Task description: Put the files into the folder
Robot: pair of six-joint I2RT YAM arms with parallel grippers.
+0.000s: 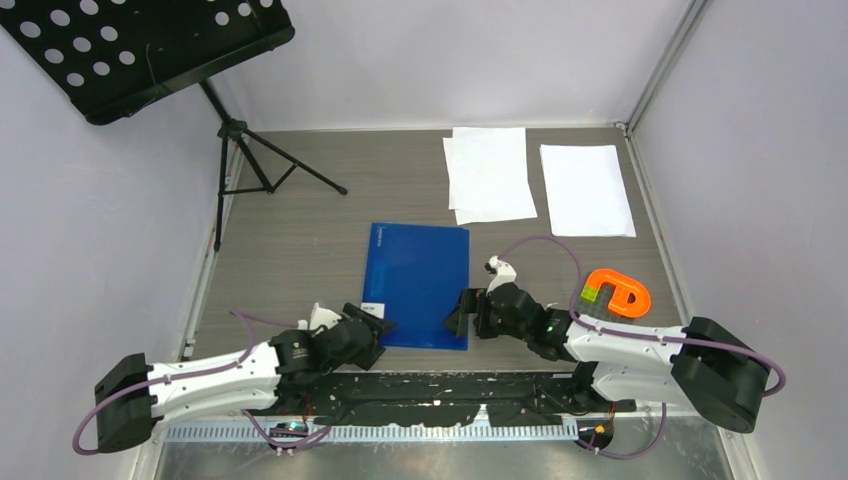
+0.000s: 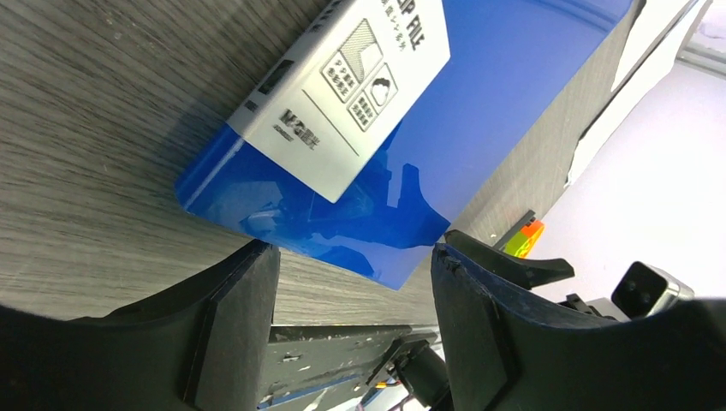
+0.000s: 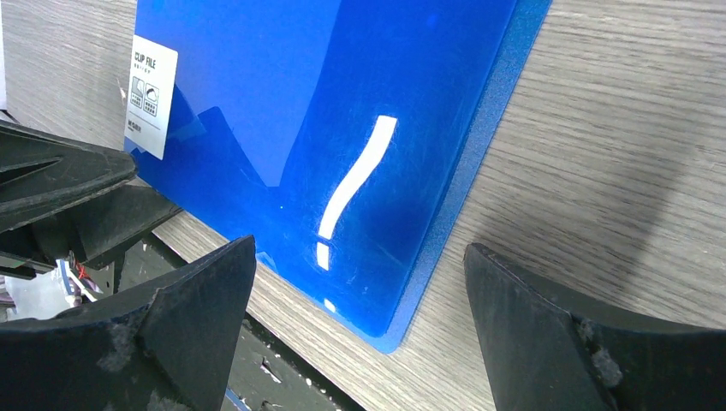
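Observation:
The blue folder (image 1: 417, 283) lies shut and flat on the table's middle, its white label (image 2: 347, 90) at the near left corner. The files lie at the far right: a stack of white sheets (image 1: 489, 172) and a single sheet (image 1: 586, 189). My left gripper (image 1: 372, 330) is open at the folder's near left corner (image 2: 257, 205), with nothing between its fingers. At the near right corner (image 3: 385, 330), my right gripper (image 1: 462, 311) stands wide open and empty, its jaws on either side of that corner.
A black music stand (image 1: 140, 50) on a tripod (image 1: 262, 170) fills the far left. An orange and green tape dispenser (image 1: 615, 294) sits by the right arm. A black strip (image 1: 440, 390) runs along the table's near edge.

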